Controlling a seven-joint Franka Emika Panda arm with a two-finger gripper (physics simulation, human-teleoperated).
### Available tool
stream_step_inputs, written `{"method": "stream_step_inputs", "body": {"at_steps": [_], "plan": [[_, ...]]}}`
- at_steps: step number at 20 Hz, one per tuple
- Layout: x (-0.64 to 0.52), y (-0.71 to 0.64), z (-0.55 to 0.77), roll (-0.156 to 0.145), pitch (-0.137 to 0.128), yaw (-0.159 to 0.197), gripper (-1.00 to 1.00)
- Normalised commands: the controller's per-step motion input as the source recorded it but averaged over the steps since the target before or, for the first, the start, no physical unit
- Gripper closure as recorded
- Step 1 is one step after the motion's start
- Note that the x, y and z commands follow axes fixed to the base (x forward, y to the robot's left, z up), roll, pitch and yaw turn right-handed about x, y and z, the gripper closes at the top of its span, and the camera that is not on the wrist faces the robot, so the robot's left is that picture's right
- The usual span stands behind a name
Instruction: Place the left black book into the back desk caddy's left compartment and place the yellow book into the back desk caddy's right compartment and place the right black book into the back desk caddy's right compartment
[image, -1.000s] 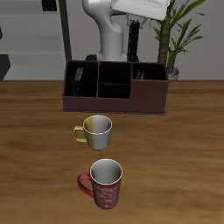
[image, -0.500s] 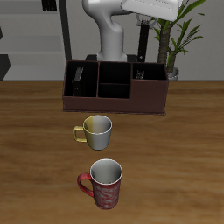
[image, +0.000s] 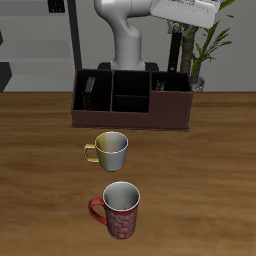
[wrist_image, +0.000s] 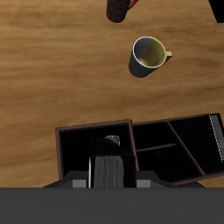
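- Shifted sideways toward the plant (image: 205, 40) and slightly lower than a second ago: gripper (wrist_image: 110, 182), well above the caddy
- Nearest the table's front edge: red mug (image: 119, 208), upright
- Just behind it: yellowish mug (image: 109, 149), upright, apart from the red one
- Farther back: back desk caddy (image: 130, 118), with the left black book (image: 90, 92) standing in its left compartment and a pale-edged item (image: 160, 84), too small to name, in its right compartment
- Highest and farthest: fingers pinched on the right black book (wrist_image: 108, 164), hanging over the right compartment
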Motion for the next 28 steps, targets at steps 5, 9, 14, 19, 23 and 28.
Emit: {"method": "stream_step_inputs", "body": {"at_steps": [5,9,14,19,23,28], "plan": [[0.02,0.07,-0.08,-0.023,0.009,-0.015,1.0],[0.07,0.12,-0.16,0.006,0.017,0.02,1.0],[0.04,-0.04,-0.04,-0.021,-0.002,-0.036,1.0],[-0.03,0.07,-0.15,0.014,0.006,0.01,1.0],[-0.01,0.01,-0.2,-0.001,0.012,-0.016,1.0],[-0.04,0.07,-0.13,0.023,0.01,-0.001,1.0]]}}
